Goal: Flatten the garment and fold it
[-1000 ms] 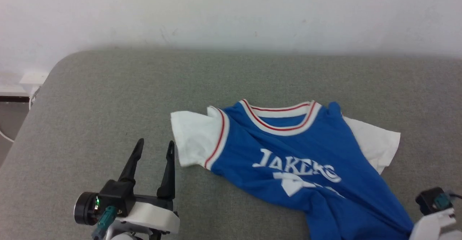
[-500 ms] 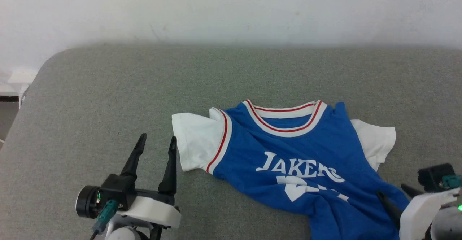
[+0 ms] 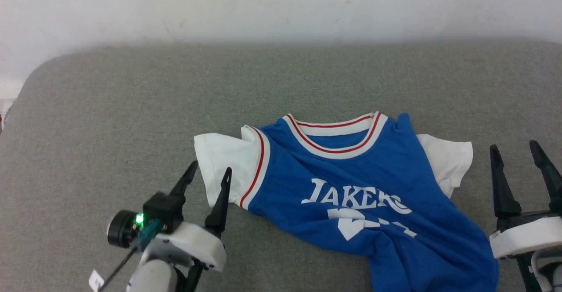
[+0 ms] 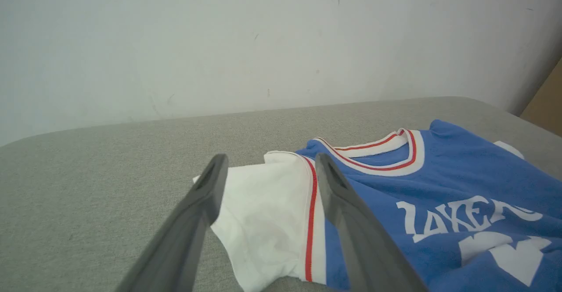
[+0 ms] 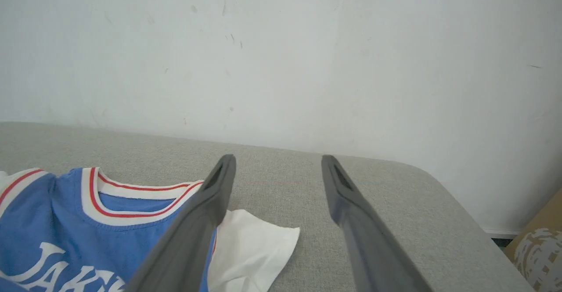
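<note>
The garment point(image 3: 351, 186) lies on the grey pad point(image 3: 131, 99) in front of me, with the front side up. It is blue with white letters. The collar point(image 3: 338, 153) points away from me, toward the white wall point(image 3: 281, 6). The top part lies fairly flat, but the part near me is bunched and wrinkled. One white sleeve point(image 3: 221, 164) sticks out on my left, and the other sleeve point(image 3: 448, 162) on my right is partly tucked under the blue.

My left gripper point(image 3: 211, 167) is well above the left sleeve, fingers apart and holding nothing. It does not touch the cloth. My right gripper point(image 3: 514, 146) is over the bare pad just beside the right sleeve, with its fingers spread wide and empty too.
</note>
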